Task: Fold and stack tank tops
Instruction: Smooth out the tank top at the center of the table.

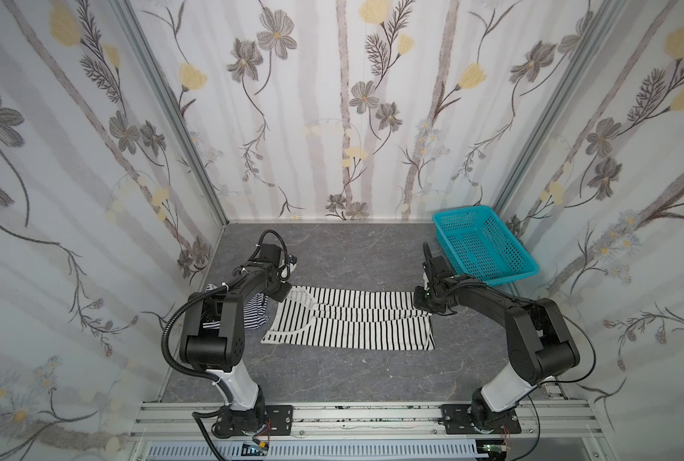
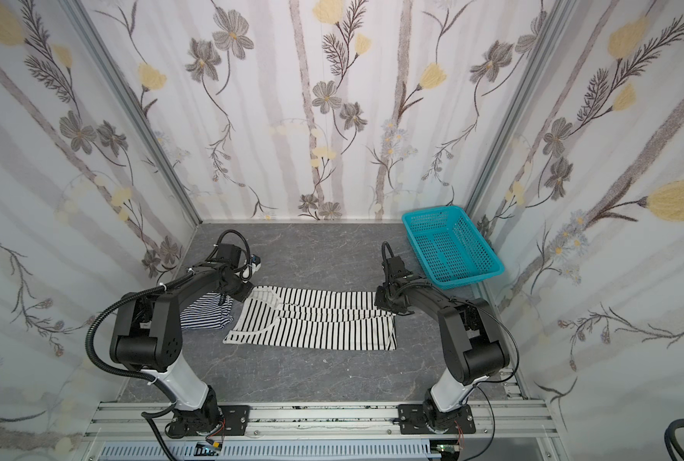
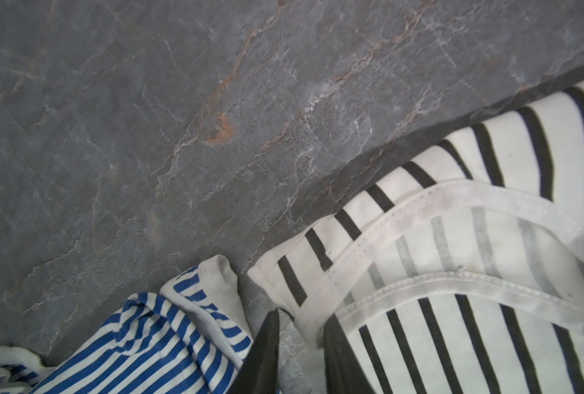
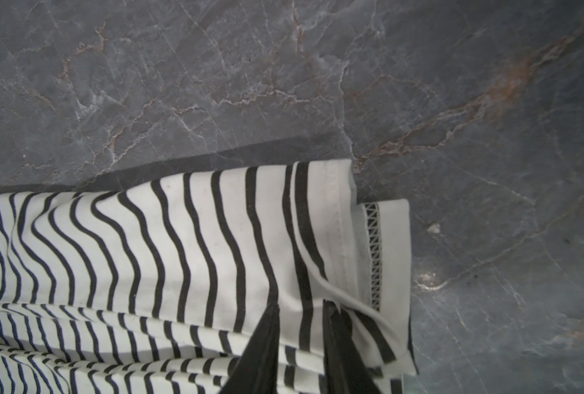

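Note:
The larger white tank top with black stripes (image 1: 352,319) (image 2: 316,323) lies stretched across the middle of the grey table (image 1: 332,255), its far long side folded over onto itself. The navy-striped tank top (image 1: 254,315) (image 3: 147,341) lies bunched beside its strap end, partly hidden under my left arm. My left gripper (image 1: 282,297) (image 3: 301,315) is down at the far strap corner; its jaws stand narrowly apart, with the strap's edge and bare table between the tips. My right gripper (image 1: 419,299) (image 4: 302,308) is down at the far hem corner, its jaws narrowly apart over folded striped cloth.
A teal perforated basket (image 1: 512,237) (image 2: 482,238) stands tilted at the back right corner, close behind my right wrist. Flowered walls close in the table on three sides. An aluminium rail (image 1: 352,415) with both arm bases runs along the front.

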`<state>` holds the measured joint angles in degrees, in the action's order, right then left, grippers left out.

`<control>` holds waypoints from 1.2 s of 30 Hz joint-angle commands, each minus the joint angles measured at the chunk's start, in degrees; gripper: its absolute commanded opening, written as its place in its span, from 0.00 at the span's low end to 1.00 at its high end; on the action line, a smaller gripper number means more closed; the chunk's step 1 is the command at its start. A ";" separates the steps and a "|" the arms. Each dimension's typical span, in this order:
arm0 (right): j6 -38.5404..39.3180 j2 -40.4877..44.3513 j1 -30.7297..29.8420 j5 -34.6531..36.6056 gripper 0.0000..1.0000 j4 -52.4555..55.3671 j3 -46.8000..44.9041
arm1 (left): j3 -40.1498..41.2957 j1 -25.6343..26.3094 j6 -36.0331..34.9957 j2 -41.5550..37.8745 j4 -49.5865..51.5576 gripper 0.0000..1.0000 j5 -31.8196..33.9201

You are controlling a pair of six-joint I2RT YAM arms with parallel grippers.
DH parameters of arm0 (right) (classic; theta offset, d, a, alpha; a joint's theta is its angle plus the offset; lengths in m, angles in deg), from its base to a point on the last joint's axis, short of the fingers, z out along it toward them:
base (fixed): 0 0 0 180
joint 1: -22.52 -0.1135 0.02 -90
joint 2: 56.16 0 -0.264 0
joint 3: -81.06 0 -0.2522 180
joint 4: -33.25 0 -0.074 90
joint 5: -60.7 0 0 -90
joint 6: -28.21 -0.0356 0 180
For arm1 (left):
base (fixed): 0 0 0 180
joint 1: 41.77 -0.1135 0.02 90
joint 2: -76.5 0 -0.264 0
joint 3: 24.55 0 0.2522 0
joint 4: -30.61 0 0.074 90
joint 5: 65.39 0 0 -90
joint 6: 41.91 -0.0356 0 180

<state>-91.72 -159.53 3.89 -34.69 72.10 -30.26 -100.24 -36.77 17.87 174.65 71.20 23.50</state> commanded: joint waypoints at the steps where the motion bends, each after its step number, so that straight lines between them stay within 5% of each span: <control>1: -0.27 -0.16 -0.08 0.99 0.20 -2.23 -0.38 | 0.82 -0.21 -0.02 -1.82 -1.68 0.17 -0.61; 21: 0.21 2.18 -0.25 5.49 0.12 1.46 -2.80 | 6.20 -3.15 -0.37 -3.02 -5.56 0.16 1.20; 25: 0.05 3.17 -0.23 5.56 0.12 1.66 -2.59 | 6.55 -3.09 0.08 -7.12 -5.34 0.36 -1.60; 36: 0.04 1.16 -0.25 5.39 0.13 1.73 -0.30 | 6.98 -0.32 1.36 -4.27 -5.47 0.41 -3.12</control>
<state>-91.70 -157.83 3.67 -30.38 74.65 -31.38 -93.20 -37.23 18.35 169.39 66.13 21.27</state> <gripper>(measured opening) 0.131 0.412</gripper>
